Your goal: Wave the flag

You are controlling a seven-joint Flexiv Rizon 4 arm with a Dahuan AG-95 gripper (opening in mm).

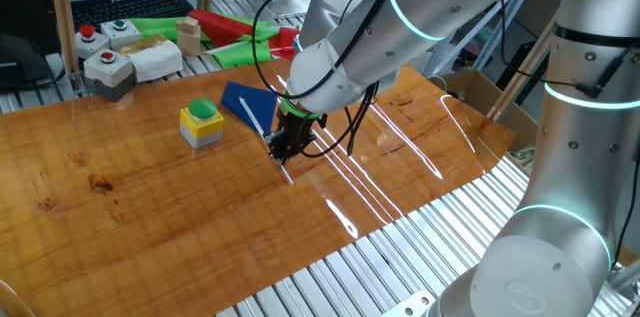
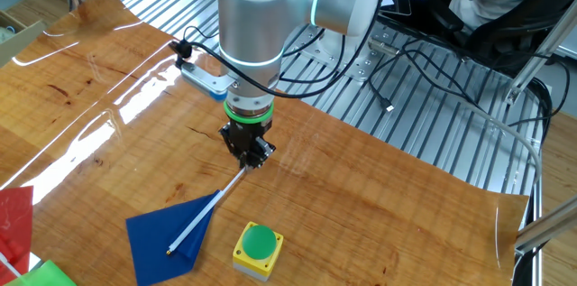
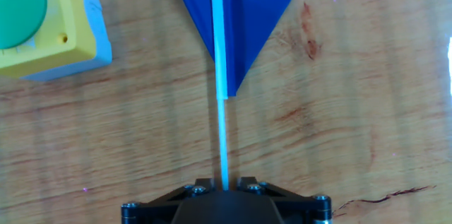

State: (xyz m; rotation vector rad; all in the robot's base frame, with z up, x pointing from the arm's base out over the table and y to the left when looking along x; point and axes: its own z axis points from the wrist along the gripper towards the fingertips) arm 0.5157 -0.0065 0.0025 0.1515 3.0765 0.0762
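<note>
Note that the gripper [image 2: 250, 155] is closed on the stick [image 2: 225, 190]; the flag [image 2: 171, 232] runs straight out from your fingertips, cloth flat on the table [image 2: 379, 205].

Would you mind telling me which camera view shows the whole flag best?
The other fixed view: the flag lies flat with its blue cloth and white stick unobstructed, up to the gripper. The hand view crops the cloth's top but shows the stick entering the fingers. The first fixed view has the arm partly hiding it.
</note>
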